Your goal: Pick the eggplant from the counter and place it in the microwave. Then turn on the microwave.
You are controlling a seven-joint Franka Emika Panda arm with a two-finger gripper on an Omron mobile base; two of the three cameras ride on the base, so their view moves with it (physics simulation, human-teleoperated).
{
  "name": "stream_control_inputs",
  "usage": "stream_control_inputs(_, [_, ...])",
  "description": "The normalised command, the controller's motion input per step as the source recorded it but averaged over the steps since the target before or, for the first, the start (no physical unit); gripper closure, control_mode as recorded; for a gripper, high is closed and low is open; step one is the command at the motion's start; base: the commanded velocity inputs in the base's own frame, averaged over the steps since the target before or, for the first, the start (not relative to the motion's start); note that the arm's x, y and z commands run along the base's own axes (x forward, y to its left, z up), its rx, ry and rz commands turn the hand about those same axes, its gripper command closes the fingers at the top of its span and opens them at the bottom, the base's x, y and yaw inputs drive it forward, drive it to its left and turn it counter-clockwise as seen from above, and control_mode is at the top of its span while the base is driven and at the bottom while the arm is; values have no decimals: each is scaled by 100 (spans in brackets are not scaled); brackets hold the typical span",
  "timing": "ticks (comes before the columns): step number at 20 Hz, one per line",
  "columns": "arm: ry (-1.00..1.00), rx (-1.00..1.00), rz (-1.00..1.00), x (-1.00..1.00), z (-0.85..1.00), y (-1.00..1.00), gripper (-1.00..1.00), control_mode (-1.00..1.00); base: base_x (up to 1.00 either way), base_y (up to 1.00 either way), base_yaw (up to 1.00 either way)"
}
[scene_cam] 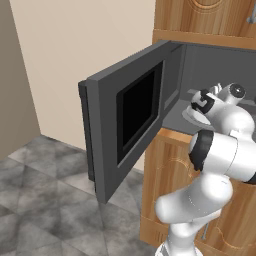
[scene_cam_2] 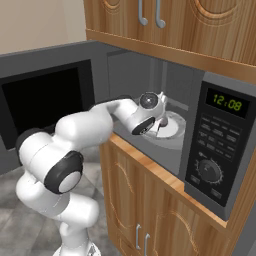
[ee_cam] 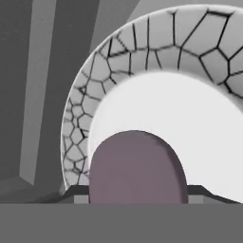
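Note:
The microwave [scene_cam_2: 220, 145] stands with its door [scene_cam: 125, 130] swung wide open to the left. My arm reaches into its cavity. My gripper [ee_cam: 136, 192] is shut on the eggplant [ee_cam: 136, 166], whose dull purple rounded end sticks out between the two fingertips [ee_cam: 76, 190]. The eggplant hangs just above a white plate [ee_cam: 190, 118] with a grey cracked-pattern rim that lies on the cavity floor. In the right base view the gripper [scene_cam_2: 159, 122] is over that plate [scene_cam_2: 175, 131]. The counter is out of view.
The microwave's button panel with a green clock and dial [scene_cam_2: 209, 170] is at the right of the cavity. Wooden cabinets [scene_cam_2: 165, 20] hang above and stand below [scene_cam_2: 145, 200]. The open door [scene_cam_2: 45, 100] juts out to the arm's left over the grey tiled floor [scene_cam: 45, 200].

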Motion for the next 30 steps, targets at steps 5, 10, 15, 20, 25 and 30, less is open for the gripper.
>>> stream_control_inputs(5, [0,0,0,16,-16,-13,100,-100,0,0,0])
stream_control_inputs(10, [0,0,0,2,-1,-5,100,-100,0,0,0])
stream_control_inputs(15, [0,0,0,0,0,1,-100,-100,0,0,0])
stream_control_inputs(20, [0,0,0,0,0,0,-100,-100,0,0,0])
stream_control_inputs(25, [0,0,0,-1,0,0,-100,-100,0,0,0])
stream_control_inputs(30, [0,0,0,0,2,0,-100,-100,0,0,0])
